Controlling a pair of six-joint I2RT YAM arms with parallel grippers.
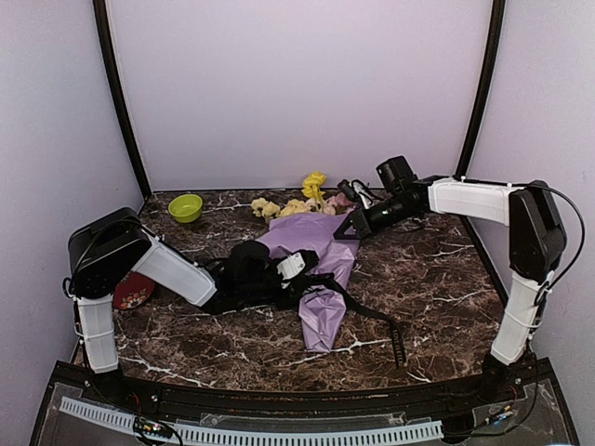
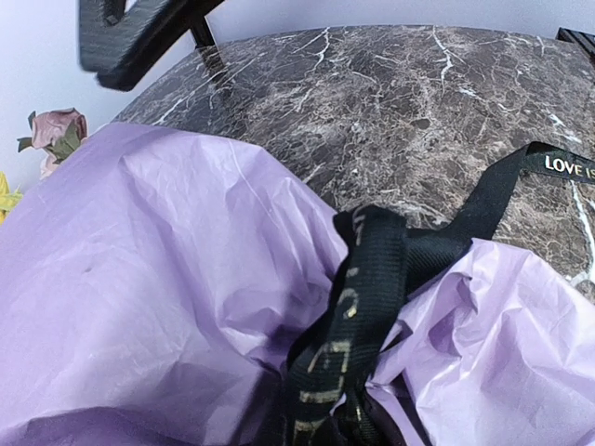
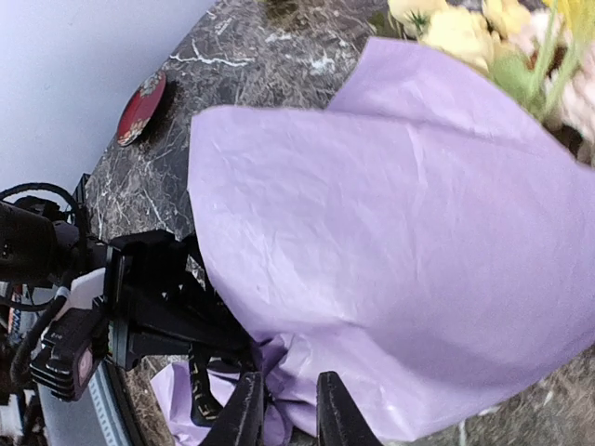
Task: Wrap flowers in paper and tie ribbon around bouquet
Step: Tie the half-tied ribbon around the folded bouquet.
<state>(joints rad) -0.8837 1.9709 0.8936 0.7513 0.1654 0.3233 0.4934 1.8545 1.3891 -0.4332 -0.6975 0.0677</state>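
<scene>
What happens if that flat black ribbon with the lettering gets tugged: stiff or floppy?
Probably floppy: the flat black ribbon bunches and folds where it cinches the crinkled lilac paper, and its tail lies limp on the marble table. It looks light and thin, so a tug would likely drag it.

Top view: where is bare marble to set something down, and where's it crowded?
Free: marble right of the ribbon, up to the right arm; also the near strip below the bouquet. Crowded: mid-table, around the left claw.
</scene>
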